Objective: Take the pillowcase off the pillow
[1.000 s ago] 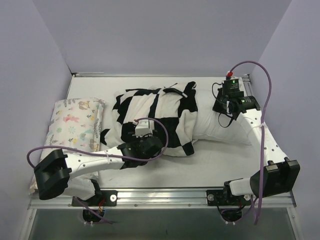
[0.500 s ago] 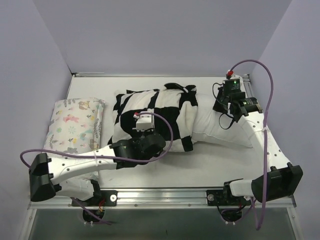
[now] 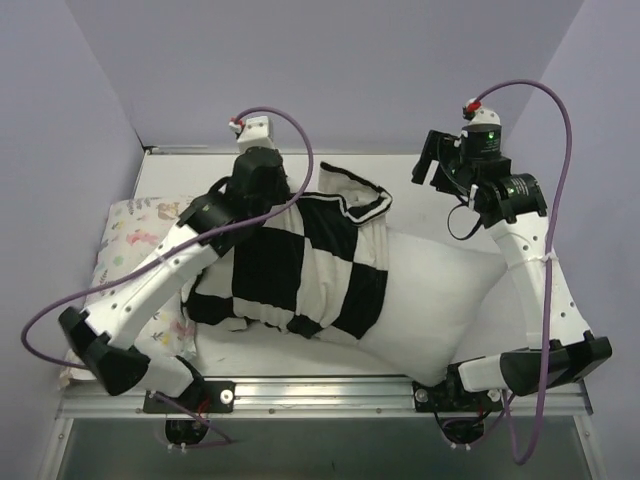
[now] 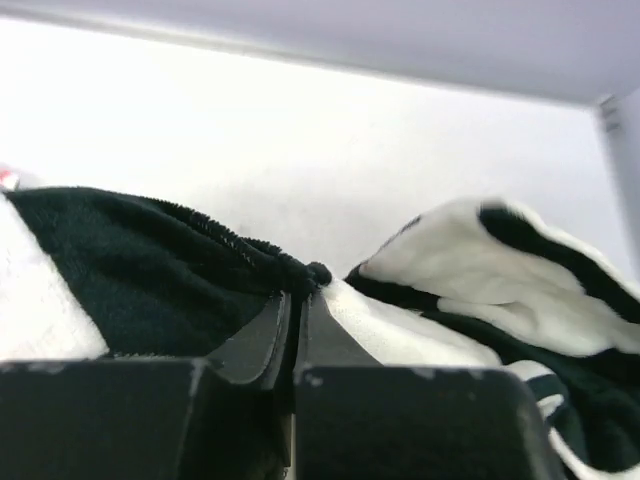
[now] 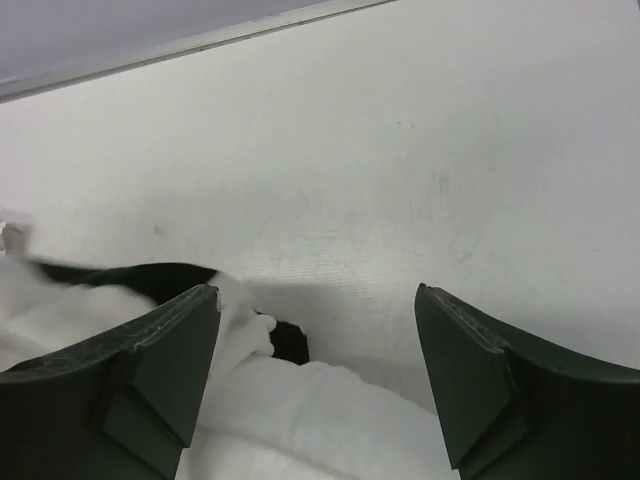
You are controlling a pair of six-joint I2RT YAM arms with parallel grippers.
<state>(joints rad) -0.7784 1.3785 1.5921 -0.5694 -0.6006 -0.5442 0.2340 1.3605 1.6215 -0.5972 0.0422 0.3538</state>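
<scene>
The white tabletop (image 3: pixel 180 175) is mostly taken up by bedding. The biggest thing on it is the pillow (image 3: pixel 440 290), plump and plain white. It lies slantwise across the middle, and its bare end bulges toward the near right corner. The pillowcase (image 3: pixel 270 265), with big black and white squares, covers the pillow's left part. From there it stretches up toward the far edge, where its striped open hem lies rumpled near the middle of that edge. Roughly the right half of the pillow shows uncovered. Along the left edge lies the floral pillow (image 3: pixel 130 235), pale and partly hidden under the left arm (image 3: pixel 170 265), which reaches from the near left corner diagonally over the checked cloth to the far edge. The right arm (image 3: pixel 530 250) rises along the right edge and bends in over the far right part of the tabletop. The left hand (image 4: pixel 297 300) is clenched on the pillowcase, a dark fold of the fabric pinched right at its fingertips, with more checked cloth heaped just beside it. The right hand (image 5: pixel 315 300) is released, its fingers spread wide with nothing between them. It hangs over bare tabletop, with the white of the pillow and a scrap of black cloth just below it.
</scene>
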